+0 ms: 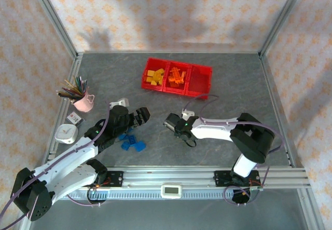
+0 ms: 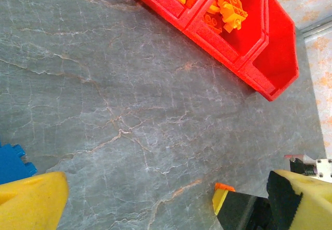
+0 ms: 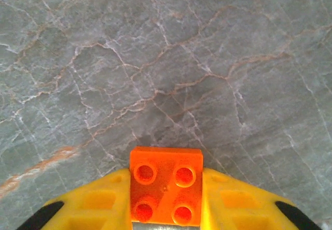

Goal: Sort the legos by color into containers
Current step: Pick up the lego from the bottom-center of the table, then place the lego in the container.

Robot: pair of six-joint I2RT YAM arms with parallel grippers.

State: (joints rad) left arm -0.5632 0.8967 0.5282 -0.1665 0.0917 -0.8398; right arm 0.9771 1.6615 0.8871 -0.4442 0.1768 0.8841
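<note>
My right gripper [image 3: 166, 193] is shut on a square orange lego [image 3: 166, 184] with its studs facing the camera, just over the grey table. In the top view this gripper [image 1: 170, 122] sits mid-table. The red containers [image 1: 201, 80] stand at the back: yellow legos [image 1: 154, 77] in the left bin, orange legos [image 1: 177, 78] in the middle bin, the right bin bare. My left gripper [image 1: 140, 115] is open beside several blue legos [image 1: 130, 140] on the table. In the left wrist view a blue lego [image 2: 13, 162] lies by the left finger [image 2: 31, 204], and the containers [image 2: 275, 58] are at the top.
A pink cup of coloured pencils [image 1: 83, 101] stands at the left, with a white round timer [image 1: 66, 133] and a small card [image 1: 75, 118] in front of it. Metal frame posts and patterned walls enclose the table.
</note>
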